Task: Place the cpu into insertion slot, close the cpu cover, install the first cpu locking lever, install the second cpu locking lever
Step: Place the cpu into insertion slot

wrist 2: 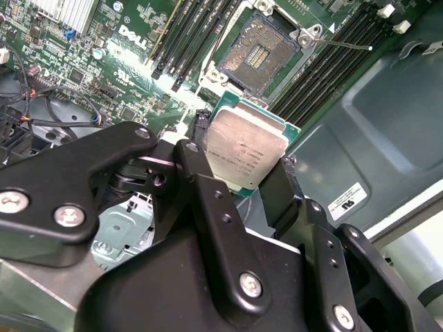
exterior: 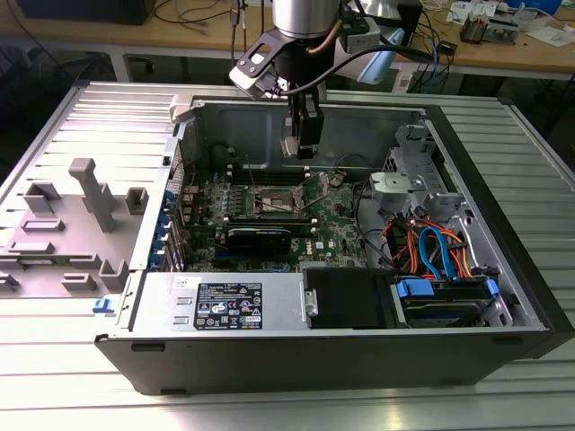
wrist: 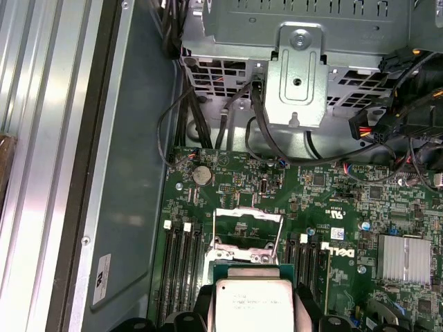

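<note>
My gripper hangs inside the open computer case, above the green motherboard. It is shut on the cpu, a square chip with a pale silver top and green edge, held by two opposite sides between black fingers. The insertion slot lies uncovered, its dark centre showing, a short way from the chip. In the first wrist view the cpu sits just short of the cpu cover, a silver frame that stands raised. A thin locking lever sticks out beside the slot.
Long black memory slots run on both sides of the socket. A metal drive cage and bundled cables fill the exterior view's right of the case. A black card and a finned heatsink sit on the board.
</note>
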